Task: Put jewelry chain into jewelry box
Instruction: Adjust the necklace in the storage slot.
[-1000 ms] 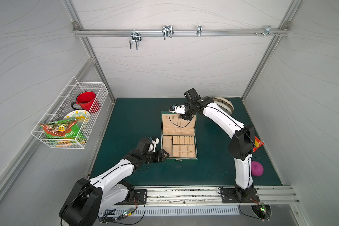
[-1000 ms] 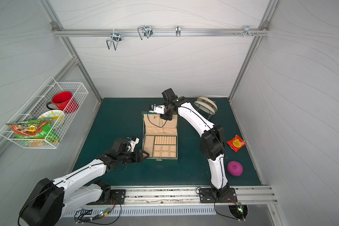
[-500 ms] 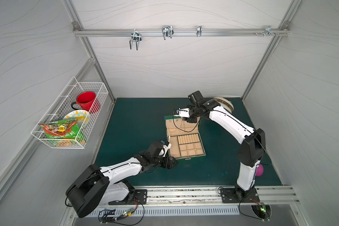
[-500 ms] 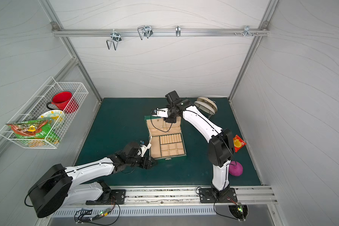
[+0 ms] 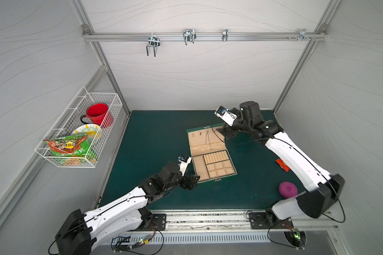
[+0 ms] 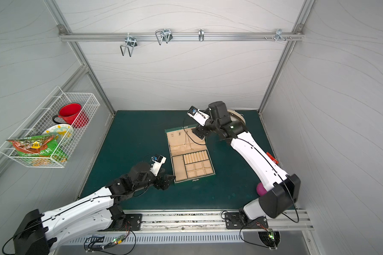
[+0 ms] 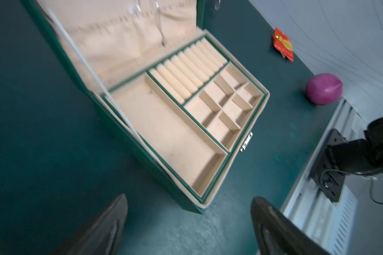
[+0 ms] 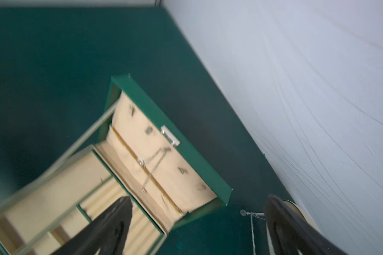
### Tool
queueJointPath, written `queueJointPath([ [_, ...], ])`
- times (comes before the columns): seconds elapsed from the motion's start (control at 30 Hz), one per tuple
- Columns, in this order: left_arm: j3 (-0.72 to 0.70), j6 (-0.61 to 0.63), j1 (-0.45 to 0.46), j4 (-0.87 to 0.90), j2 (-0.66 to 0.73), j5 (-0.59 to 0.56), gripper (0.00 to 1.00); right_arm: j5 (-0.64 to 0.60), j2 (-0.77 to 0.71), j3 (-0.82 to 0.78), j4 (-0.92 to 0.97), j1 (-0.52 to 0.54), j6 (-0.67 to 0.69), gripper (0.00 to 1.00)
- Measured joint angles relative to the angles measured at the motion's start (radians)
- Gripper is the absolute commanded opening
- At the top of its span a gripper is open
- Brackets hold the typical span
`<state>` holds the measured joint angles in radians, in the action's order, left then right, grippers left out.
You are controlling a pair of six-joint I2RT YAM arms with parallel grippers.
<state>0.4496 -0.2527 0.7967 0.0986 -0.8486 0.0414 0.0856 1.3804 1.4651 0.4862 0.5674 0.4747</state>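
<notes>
Right gripper (image 8: 198,198) hangs wide open and empty over the lid's back right corner; my left gripper (image 7: 189,198) is open too. The jewelry chain (image 7: 164,43) hangs inside the jewelry box (image 7: 146,156) lid, mid-bench. I'd judge placement done, with some work at the lid still left.

This is a robotics lab test cell, not a lived-in room. White panel walls (image 5: 186,77) close 3 sides, framed by aluminium posts (image 5: 106,72). At 12 o'clock a crossbar (image 5: 208,36) carries bare metal hooks (image 5: 188,36). A green mat (image 5: 159,136) covers the work floor. At 9 o'clock a wire basket (image 5: 64,157) holds props. At 6 o'clock 2 robot arms (image 5: 124,205) are bolted to a metal rail (image 5: 208,220), beside loose cables (image 5: 157,240) and a lit circuit board (image 5: 145,238).
</notes>
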Motion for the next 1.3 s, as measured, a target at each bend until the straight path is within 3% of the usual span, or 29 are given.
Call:
queueJointPath([
  [0.17,0.105,0.329,-0.026,-0.053,-0.103,-0.076,0.67,0.066,-0.18,-0.236,-0.205,0.0,-0.367,0.97],
  [0.3,0.139,0.602,-0.084,-0.184,-0.28,-0.057,0.66,0.093,-0.169,-0.351,-0.262,0.0,-0.603,0.91],
  [0.6,0.22,0.997,-0.185,-0.396,-0.578,-0.013,0.63,0.153,-0.154,-0.525,-0.349,0.0,-0.9,0.85],
  [0.93,0.325,1.084,-0.239,-0.433,-0.676,0.069,0.46,0.204,-0.145,-0.544,-0.397,0.0,-0.954,0.84],
  [1.3,0.377,1.061,-0.244,-0.321,-0.725,0.103,0.44,0.204,-0.145,-0.544,-0.401,0.0,-0.954,0.84],
])
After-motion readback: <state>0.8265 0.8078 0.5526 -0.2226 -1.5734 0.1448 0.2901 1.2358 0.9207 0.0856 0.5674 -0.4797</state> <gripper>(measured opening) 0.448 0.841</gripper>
